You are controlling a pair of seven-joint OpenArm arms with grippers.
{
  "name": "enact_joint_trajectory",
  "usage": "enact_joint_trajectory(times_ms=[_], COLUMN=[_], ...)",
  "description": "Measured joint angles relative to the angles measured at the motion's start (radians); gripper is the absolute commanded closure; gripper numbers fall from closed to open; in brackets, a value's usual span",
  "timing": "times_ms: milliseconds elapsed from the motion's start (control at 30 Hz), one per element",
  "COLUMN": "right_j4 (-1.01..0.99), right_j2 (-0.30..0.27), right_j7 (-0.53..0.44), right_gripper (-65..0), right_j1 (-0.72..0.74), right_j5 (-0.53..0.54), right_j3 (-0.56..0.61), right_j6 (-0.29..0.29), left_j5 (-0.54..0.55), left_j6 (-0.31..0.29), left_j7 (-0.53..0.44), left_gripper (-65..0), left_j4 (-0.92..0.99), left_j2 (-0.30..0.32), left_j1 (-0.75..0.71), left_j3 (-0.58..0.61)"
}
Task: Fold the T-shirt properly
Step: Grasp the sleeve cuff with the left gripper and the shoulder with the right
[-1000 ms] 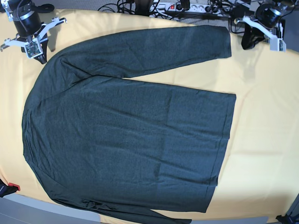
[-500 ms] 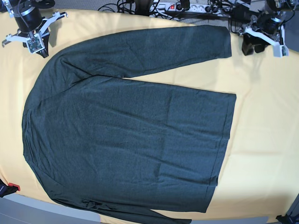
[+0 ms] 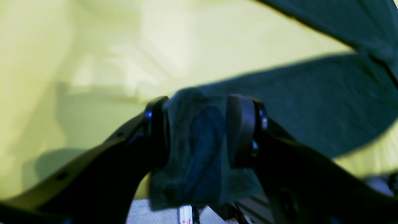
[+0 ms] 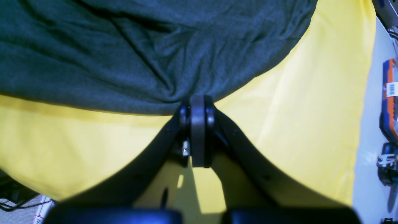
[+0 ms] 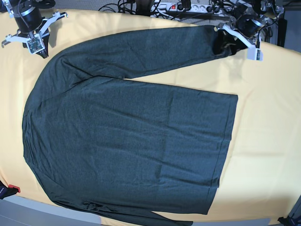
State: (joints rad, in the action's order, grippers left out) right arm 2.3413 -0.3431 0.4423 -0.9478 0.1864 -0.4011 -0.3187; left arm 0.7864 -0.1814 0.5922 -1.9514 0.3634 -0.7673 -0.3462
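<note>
T-shirt: The dark charcoal T-shirt lies spread flat over most of the yellow cloth, body across the middle, hem toward the base view's right and shoulders toward its left.

Upper sleeve: One long sleeve runs along the far side of the cloth, from the shoulder at the base view's left to its cuff at the upper right.

Lower sleeve: A second sleeve is bunched along the near edge and only partly in view.

My left gripper: My left gripper sits at the cuff end of that upper sleeve. Its two black pads stand apart with the cuff fabric lying loose between them. I do not have the cuff clamped yet.

My right gripper: My right gripper hovers at the shoulder edge, in the base view's upper left corner. The jaws are pressed together with no gap. The tips hover just short of the shirt's edge where folds converge, and no fabric is pinched between them.

Backdrop: Cables and a power strip lie past the far edge of the cloth.
</note>
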Motion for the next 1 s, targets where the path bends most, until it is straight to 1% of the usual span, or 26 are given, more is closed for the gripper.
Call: enact_joint_trajectory(times_ms=[200,233,267,300,367,400,533,667,733,767,833,1000], right_j4=[0.0,0.0,0.0,0.0,0.0,0.0,0.0,0.0,0.0,0.0,0.0,-0.066], right_j2=[0.0,0.0,0.0,0.0,0.0,0.0,0.0,0.0,0.0,0.0,0.0,0.001], right_j7=[0.0,0.0,0.0,0.0,0.0,0.0,0.0,0.0,-0.013,-0.014,-0.015,-0.025], right_gripper=[0.0,0.0,0.0,0.0,0.0,0.0,0.0,0.0,0.0,0.0,0.0,0.0], right_j1=[0.0,0.0,0.0,0.0,0.0,0.0,0.0,0.016,0.044,0.062,0.105,0.249], right_j5=[-0.003,-0.003,-0.003,-0.003,-0.003,-0.003,-0.003,-0.003,-0.003,-0.003,-0.001,0.002], right_j3=[0.0,0.0,0.0,0.0,0.0,0.0,0.0,0.0,0.0,0.0,0.0,0.0], right_j6=[0.0,0.0,0.0,0.0,0.0,0.0,0.0,0.0,0.0,-0.009,-0.011,0.014], left_j5=[-0.001,-0.001,-0.001,-0.002,-0.008,-0.009,-0.005,-0.021,-0.032,-0.032,-0.031,-0.032], left_j6=[-0.001,0.0,0.0,0.001,0.011,0.012,0.02,0.04,0.008,-0.014,-0.031,-0.032], left_j7=[0.003,0.003,0.002,0.005,0.019,0.02,0.015,0.057,0.086,0.087,0.082,0.082], left_gripper=[-30.6,-29.3,-26.8,-21.7,-3.4,0.0,0.0,0.0,0.0,0.0,0.0,0.0], left_j4=[0.0,0.0,0.0,0.0,0.001,0.002,0.0,-0.055,-0.09,-0.109,-0.143,-0.159], left_j2=[0.0,0.0,0.0,0.0,0.0,0.0,0.0,0.0,0.0,-0.001,-0.002,-0.001], left_j1=[0.0,0.0,0.0,0.0,0.0,-0.001,-0.003,-0.006,-0.012,-0.015,-0.016,-0.013], left_j3=[0.0,0.0,0.0,0.0,0.0,0.0,0.005,0.004,0.006,0.007,0.006,0.006])
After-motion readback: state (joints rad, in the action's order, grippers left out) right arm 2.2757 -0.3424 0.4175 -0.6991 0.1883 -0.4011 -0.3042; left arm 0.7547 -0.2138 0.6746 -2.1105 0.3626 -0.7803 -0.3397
